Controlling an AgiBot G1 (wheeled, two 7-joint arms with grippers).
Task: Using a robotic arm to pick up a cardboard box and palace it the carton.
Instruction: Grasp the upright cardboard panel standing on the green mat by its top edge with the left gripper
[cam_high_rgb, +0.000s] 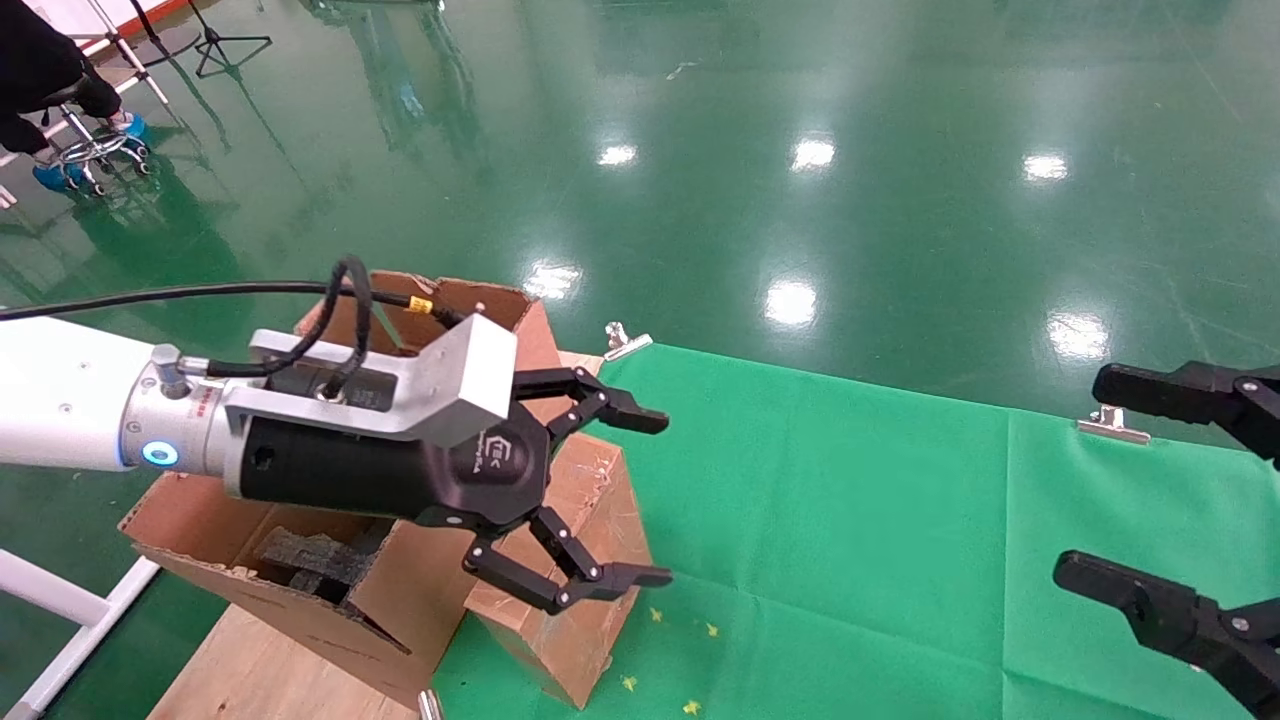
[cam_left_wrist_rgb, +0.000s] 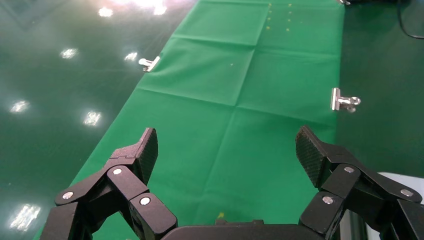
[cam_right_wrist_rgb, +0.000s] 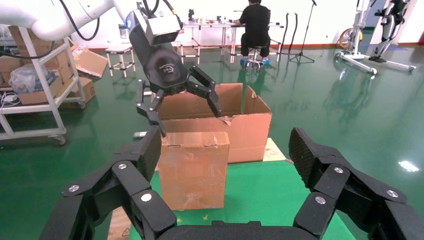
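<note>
Left claw (cam_high_rgb: 655, 498) spread wide, empty, hovering just above the cardboard box (cam_high_rgb: 590, 540), which stands upright beside the carton (cam_high_rgb: 420, 330). We move toward the back. Right claw (cam_right_wrist_rgb: 227, 165) idle, also spread.

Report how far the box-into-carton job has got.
Nothing is finished: the cardboard box stands on the green cloth beside the carton, not inside. In hand: the left gripper hovers open above the box, holding nothing. The right gripper waits open. Gripping, lifting and placing remain.
</note>
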